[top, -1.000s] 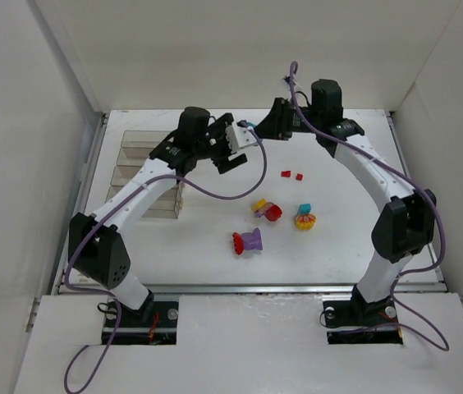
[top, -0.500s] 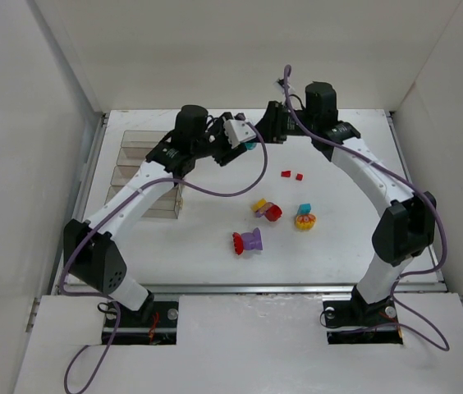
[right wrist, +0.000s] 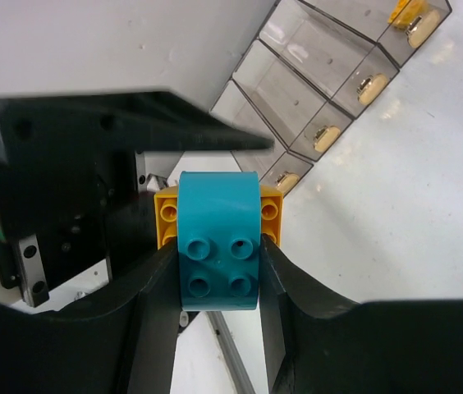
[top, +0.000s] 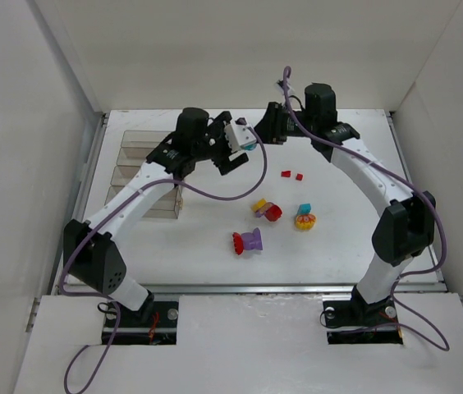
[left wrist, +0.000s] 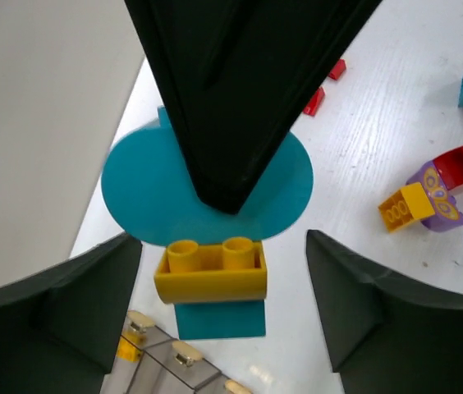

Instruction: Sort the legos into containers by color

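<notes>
My right gripper (right wrist: 219,250) is shut on a cyan lego (right wrist: 217,209) with a yellow lego (right wrist: 166,215) stuck behind it, held in the air at the table's far middle (top: 250,141). My left gripper (left wrist: 223,308) faces it, open. Its fingers (left wrist: 55,316) flank the yellow lego (left wrist: 213,271) with a gap on each side. The clear containers (top: 144,176) stand in a row at the far left. One of the containers (left wrist: 174,369) has a yellow brick (left wrist: 129,349) in it.
On the table lie two small red bricks (top: 292,175), a yellow-purple-red clump (top: 266,209), a cyan-yellow-red clump (top: 304,217) and a red-purple clump (top: 249,240). White walls enclose the table on three sides.
The right gripper has held the cyan-yellow clump almost still beside the left gripper. The left gripper's fingers narrowed round the yellow lego, then widened a little.
</notes>
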### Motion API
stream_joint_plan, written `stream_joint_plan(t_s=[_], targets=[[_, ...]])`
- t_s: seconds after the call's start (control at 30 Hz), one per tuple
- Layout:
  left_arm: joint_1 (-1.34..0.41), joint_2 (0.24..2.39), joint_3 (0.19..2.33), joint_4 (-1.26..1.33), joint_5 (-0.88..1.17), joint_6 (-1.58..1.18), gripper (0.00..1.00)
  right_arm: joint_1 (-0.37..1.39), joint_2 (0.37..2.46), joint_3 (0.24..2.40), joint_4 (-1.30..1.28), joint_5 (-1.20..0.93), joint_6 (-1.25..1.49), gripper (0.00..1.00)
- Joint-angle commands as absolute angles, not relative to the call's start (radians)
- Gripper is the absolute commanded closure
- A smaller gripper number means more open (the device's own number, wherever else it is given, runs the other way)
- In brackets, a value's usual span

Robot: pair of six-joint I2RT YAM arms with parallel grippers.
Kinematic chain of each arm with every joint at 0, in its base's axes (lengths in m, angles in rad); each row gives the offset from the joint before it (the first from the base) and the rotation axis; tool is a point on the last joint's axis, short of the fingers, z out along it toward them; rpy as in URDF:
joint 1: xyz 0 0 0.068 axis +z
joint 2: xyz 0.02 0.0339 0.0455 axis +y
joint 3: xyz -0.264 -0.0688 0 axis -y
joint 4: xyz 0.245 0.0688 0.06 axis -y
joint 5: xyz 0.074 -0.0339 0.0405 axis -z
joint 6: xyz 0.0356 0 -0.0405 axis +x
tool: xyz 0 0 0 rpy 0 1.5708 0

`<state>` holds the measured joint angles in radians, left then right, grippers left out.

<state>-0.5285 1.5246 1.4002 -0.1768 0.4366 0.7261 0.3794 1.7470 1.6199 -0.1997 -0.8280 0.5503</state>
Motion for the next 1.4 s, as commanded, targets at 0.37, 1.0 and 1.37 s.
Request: stream_joint_plan(t_s=[0.37, 1.0, 1.37], targets=[[-0.526, 1.445, 1.404, -0.243, 0.471, 0.761, 0.47, 0.382, 1.698, 1.614, -0.164, -0.827, 0.54, 1.0], [-0.526, 1.424, 1.365, -0.259, 0.358, 0.696, 1.0, 0.345, 1.638, 1.542, -0.164, -0.792, 0.54, 1.0], [-0.526, 1.396, 1.321, -0.268, 0.348, 0.696, 1.0, 0.313, 1.629, 1.523, -0.164, -0.792, 0.54, 1.0]])
